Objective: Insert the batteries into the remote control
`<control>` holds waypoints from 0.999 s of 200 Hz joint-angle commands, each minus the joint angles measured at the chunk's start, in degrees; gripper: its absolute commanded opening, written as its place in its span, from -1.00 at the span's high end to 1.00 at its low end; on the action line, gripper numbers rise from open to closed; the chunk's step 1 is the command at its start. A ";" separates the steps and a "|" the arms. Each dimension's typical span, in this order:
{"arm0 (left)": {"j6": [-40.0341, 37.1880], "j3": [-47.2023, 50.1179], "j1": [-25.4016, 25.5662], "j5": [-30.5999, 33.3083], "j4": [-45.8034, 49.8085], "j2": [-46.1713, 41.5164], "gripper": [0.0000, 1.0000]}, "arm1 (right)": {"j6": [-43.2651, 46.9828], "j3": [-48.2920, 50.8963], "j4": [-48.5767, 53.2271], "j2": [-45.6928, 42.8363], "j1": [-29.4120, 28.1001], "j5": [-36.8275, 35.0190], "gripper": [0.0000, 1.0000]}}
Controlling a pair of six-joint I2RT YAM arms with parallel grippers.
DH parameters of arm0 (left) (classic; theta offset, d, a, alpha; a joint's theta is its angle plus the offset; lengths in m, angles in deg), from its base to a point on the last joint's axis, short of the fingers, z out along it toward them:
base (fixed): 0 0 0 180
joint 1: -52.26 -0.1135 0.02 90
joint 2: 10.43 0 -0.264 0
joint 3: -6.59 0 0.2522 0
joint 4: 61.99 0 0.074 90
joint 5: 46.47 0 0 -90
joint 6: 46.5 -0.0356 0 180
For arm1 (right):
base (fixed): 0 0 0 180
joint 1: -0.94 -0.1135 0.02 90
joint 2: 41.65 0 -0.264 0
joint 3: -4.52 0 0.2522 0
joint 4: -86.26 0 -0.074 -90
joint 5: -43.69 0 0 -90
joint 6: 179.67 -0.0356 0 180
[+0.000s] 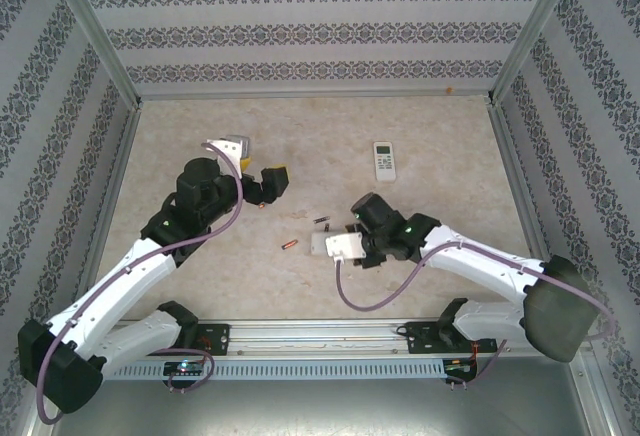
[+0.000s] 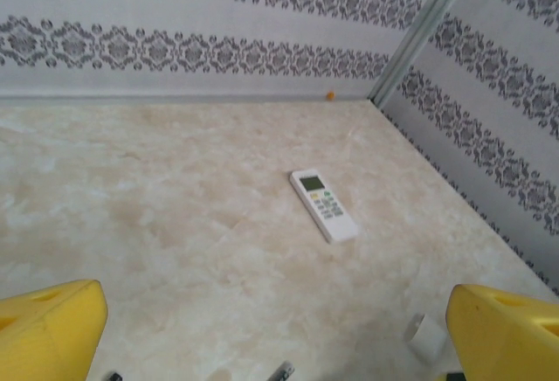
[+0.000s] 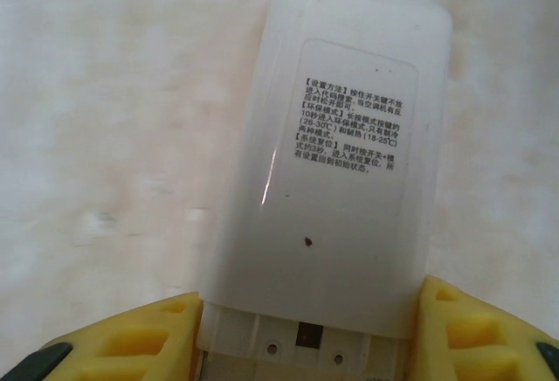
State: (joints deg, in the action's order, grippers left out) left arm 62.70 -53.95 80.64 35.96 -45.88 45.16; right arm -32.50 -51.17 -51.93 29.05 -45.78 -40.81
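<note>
One remote point(image 3: 341, 162) is clamped back-up in the right gripper point(image 3: 306, 337), battery bay bared for loading; batteries point(image 1: 290, 246) are scattered on the table point(image 1: 200, 136) beyond, the left gripper point(image 2: 278, 333) is spread empty near them, a second remote point(image 1: 385, 159) farther off

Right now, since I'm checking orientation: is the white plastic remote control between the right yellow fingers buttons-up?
No, the white plastic remote control between the right fingers shows its back with a printed label.
</note>
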 commanded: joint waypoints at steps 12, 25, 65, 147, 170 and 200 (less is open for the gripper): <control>-0.61 1.77 -0.40 -3.07 -1.38 0.41 -1.00 | -2.85 2.56 -0.59 1.39 -2.96 4.52 0.46; 0.50 2.76 -0.39 -3.45 -3.05 0.74 -1.00 | -3.87 3.26 -2.73 2.89 -3.70 3.59 0.43; 1.21 3.00 -0.39 -4.10 -3.45 1.94 -1.00 | -5.73 1.62 -5.04 10.32 -4.42 0.16 0.28; 0.35 3.82 -0.51 -4.19 -2.39 1.88 -1.00 | -11.37 -3.62 -2.47 9.35 -5.14 -3.96 -0.43; 0.56 3.31 -0.50 -4.52 -1.86 1.41 -1.00 | -22.98 -5.26 -5.55 4.45 -5.05 0.30 -0.60; 1.20 2.98 -0.52 -4.33 -0.73 0.82 -1.00 | -49.89 -8.82 -14.31 4.54 -4.60 -8.67 -0.41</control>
State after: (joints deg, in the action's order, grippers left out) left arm 63.25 -50.52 80.64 32.52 -47.30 47.24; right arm -56.43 -56.04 -58.90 33.02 -50.33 -42.76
